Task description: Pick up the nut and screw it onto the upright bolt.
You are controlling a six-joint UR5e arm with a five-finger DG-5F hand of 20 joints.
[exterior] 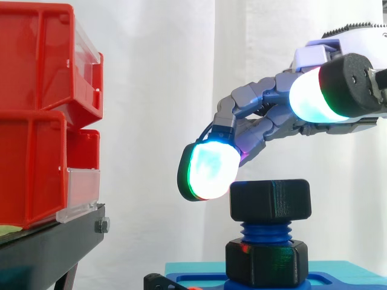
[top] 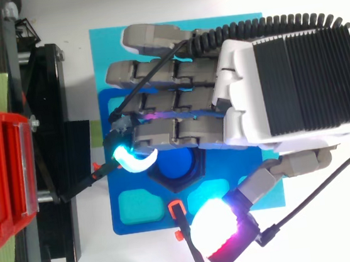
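Observation:
A black hex nut (exterior: 270,199) sits on top of the upright blue bolt (exterior: 266,231), with a few threads showing below it. A second black nut (exterior: 266,261) sits at the bolt's foot on the blue base plate (exterior: 338,275). My hand (exterior: 266,115) hovers just above, its fingers gently bent and open, holding nothing. One glowing cyan-green fingertip (exterior: 210,164) hangs at the top nut's upper left corner. The thumb pad (exterior: 311,93) stays high and well apart. From above, the hand (top: 284,87) covers most of the plate, and the bolt's blue end (top: 177,164) shows beside the fingertips.
Stacked red bins (exterior: 42,109) stand on a black stand (exterior: 48,248) to the left, close to the plate's edge (top: 106,113). A small black clamp with orange tips (top: 177,213) lies at the plate's near edge. The white curtain hangs behind.

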